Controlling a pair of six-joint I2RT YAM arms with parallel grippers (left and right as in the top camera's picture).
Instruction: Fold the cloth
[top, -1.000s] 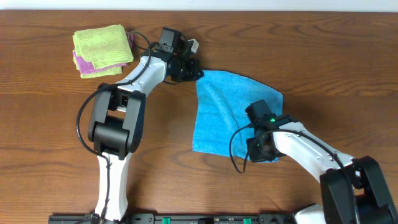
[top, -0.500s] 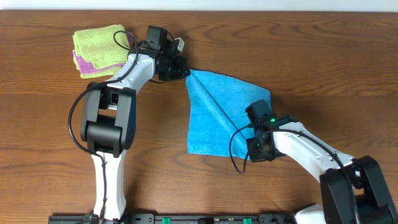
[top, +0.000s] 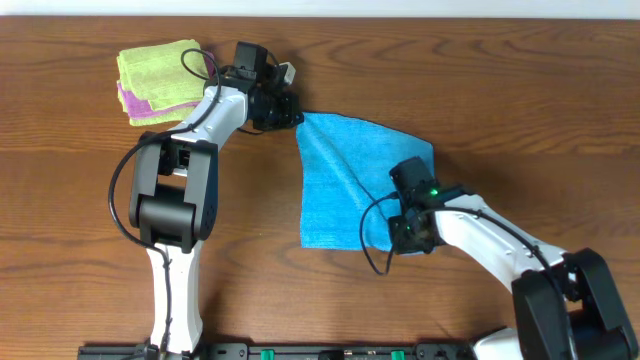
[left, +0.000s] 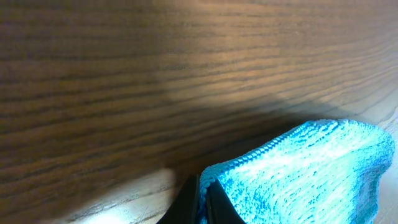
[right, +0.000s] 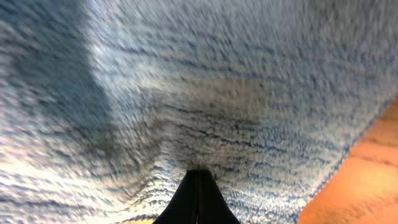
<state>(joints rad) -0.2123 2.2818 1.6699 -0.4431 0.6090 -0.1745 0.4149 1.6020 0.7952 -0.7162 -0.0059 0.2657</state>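
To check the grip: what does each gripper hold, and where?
Only the left gripper holds the blue cloth, at its far-left corner; the right gripper holds nothing, pressing on the cloth near its near-right corner.

cloth (top: 345, 185): diagonal crease | left claw (top: 291, 112): pinching its far-left corner | right claw (top: 408, 238): shut, resting on top near its near-right corner

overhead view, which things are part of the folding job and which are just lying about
Part of the job:
- blue cloth, spread on the table
- left gripper, shut on its far corner
- right gripper, shut and resting on its near right part

Just lying about:
- green cloth, folded, far left
- purple cloth, under the green one
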